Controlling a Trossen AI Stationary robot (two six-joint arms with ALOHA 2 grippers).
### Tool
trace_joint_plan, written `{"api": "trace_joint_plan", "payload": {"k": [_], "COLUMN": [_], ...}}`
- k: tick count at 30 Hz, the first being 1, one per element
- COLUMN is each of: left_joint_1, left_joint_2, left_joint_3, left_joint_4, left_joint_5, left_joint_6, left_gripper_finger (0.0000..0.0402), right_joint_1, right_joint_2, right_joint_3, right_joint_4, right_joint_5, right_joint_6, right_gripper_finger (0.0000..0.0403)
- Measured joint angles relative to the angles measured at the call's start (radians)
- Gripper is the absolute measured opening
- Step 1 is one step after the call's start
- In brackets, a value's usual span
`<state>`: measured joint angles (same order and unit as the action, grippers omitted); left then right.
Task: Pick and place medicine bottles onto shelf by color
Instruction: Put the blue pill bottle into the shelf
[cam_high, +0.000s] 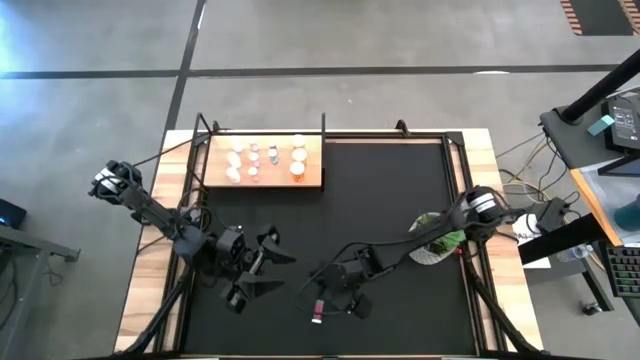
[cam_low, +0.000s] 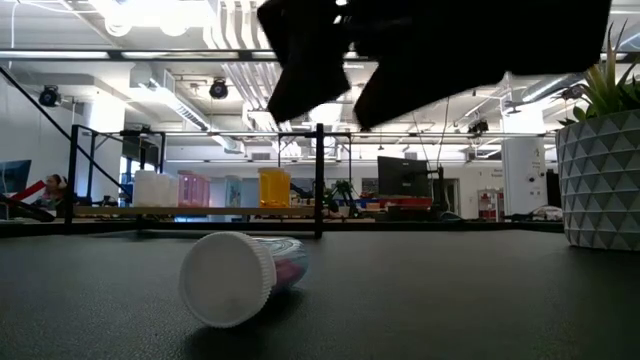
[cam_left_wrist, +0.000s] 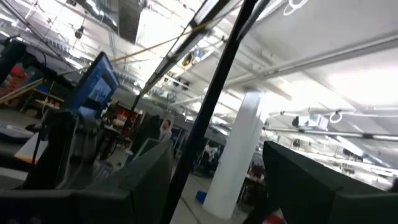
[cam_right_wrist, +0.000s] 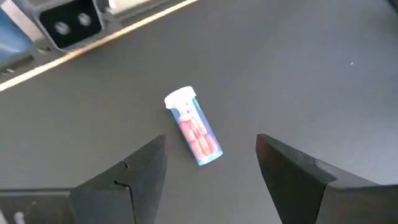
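A small clear bottle with pink contents and a white cap (cam_right_wrist: 193, 129) lies on its side on the black mat near the front edge; it also shows in the high view (cam_high: 318, 314) and the low view (cam_low: 240, 275). My right gripper (cam_high: 336, 297) hovers open just above and behind it, touching nothing; its fingers frame the bottle in the right wrist view (cam_right_wrist: 211, 174). My left gripper (cam_high: 262, 268) is open and empty at the front left, lifted, pointing across the room. The light-wood shelf (cam_high: 312, 176) at the far left carries several bottles (cam_high: 298, 155).
A white pot with a green plant (cam_high: 437, 243) stands at the right, beside my right arm; it shows in the low view (cam_low: 600, 180). A black frame rail (cam_low: 320, 180) runs along the table's far side behind the shelf.
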<state>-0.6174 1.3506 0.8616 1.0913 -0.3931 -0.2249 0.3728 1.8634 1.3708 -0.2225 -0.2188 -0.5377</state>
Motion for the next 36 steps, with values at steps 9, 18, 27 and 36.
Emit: {"api": "trace_joint_plan", "payload": {"k": [9, 18, 27, 36], "left_joint_1": [0.000, 0.000, 0.000, 0.000], "left_joint_2": [-0.003, -0.003, -0.003, -0.003], "left_joint_3": [0.000, 0.000, 0.000, 0.000], "left_joint_4": [0.001, 0.001, 0.000, 0.001], "left_joint_5": [-0.016, -0.044, -0.062, -0.062], "left_joint_6": [-0.001, -0.003, -0.003, -0.003], "left_gripper_finger": [0.0233, 0.0233, 0.0233, 0.0233], "right_joint_1": [-0.005, -0.017, -0.029, -0.032], "right_joint_2": [0.086, 0.165, 0.174, 0.201], "right_joint_3": [-0.001, 0.018, 0.032, 0.032], "right_joint_4": [0.071, 0.131, 0.124, 0.123], "right_joint_5": [-0.002, 0.001, -0.069, -0.103], "right_joint_6": [0.040, 0.047, 0.088, 0.138], "right_gripper_finger": [0.0233, 0.0233, 0.0217, 0.0209]}}
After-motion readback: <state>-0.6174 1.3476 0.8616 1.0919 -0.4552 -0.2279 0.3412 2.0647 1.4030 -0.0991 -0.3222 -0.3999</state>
